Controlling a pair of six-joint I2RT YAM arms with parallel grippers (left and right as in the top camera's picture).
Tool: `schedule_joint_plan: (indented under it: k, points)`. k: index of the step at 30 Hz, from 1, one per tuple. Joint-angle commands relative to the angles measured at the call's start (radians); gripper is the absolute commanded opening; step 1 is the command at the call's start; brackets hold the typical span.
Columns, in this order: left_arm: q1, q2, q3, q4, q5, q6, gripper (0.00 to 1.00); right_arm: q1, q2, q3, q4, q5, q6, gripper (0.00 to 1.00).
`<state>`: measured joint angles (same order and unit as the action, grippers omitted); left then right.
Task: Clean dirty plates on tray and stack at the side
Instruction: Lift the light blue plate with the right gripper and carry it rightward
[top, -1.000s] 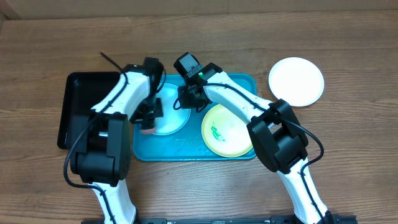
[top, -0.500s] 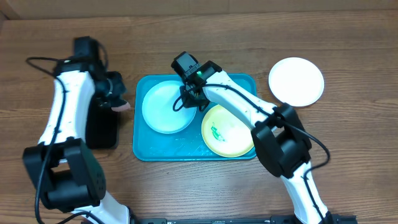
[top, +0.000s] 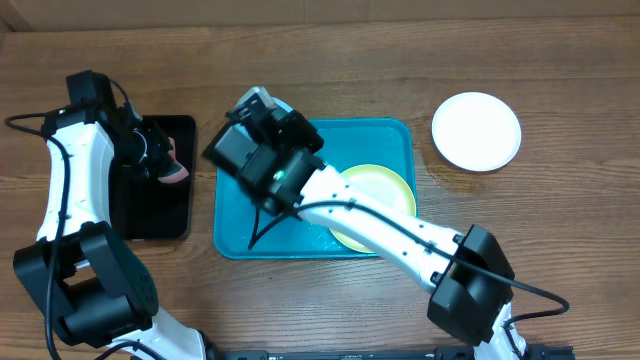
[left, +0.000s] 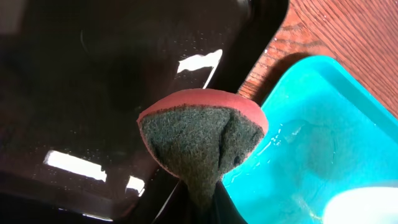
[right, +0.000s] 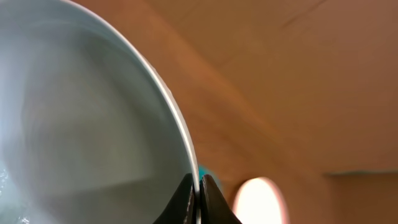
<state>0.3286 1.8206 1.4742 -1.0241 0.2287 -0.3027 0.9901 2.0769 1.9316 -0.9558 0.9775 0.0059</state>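
Step, as judged: moving the light cyan plate (right: 93, 124) to the stack.
Right fingers (right: 185, 206) clamp its rim above the turquoise tray (top: 400, 126).
Left fingers (left: 217, 211) pinch the sponge (left: 202, 143) over the black tray (top: 150, 215).
Next: carry the plate level onto the white plate (top: 476, 131).

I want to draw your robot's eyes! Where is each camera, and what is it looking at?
Overhead: above the table, faces straight down at the turquoise tray, white plate and yellow-green plate; left arm and right arm show.
Left wrist: on the left arm, faces down at the sponge over the black tray; the left gripper shows.
Right wrist: on the right arm, faces along the light cyan plate; the right gripper pinches its rim.
Shared: overhead and left wrist both show the sponge and both trays.
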Motion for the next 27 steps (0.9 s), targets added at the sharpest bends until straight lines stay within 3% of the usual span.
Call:
schedule_joint_plan:
  k: [1, 7, 15, 18, 21, 27]
  points:
    - [0.011, -0.008, -0.006, 0.002, 0.024, 0.027, 0.04, 0.031, -0.018, 0.019, 0.039, 0.253, -0.204, 0.04]
    - [0.011, -0.008, -0.006, 0.000, 0.046, 0.026, 0.04, 0.069, -0.018, 0.019, 0.166, 0.398, -0.386, 0.04]
    - [0.011, -0.008, -0.006, 0.002, 0.053, 0.026, 0.04, 0.061, -0.018, 0.019, 0.185, 0.392, -0.390, 0.04]
    - [0.011, -0.008, -0.006, 0.003, 0.053, 0.026, 0.04, 0.043, -0.018, 0.019, 0.183, 0.346, -0.305, 0.04]
    - [0.011, -0.008, -0.006, 0.003, 0.053, 0.027, 0.04, -0.008, -0.018, 0.018, 0.128, 0.161, -0.124, 0.04]
    - [0.011, -0.008, -0.007, 0.003, 0.053, 0.027, 0.05, -0.219, -0.018, 0.018, -0.019, -0.479, 0.145, 0.04]
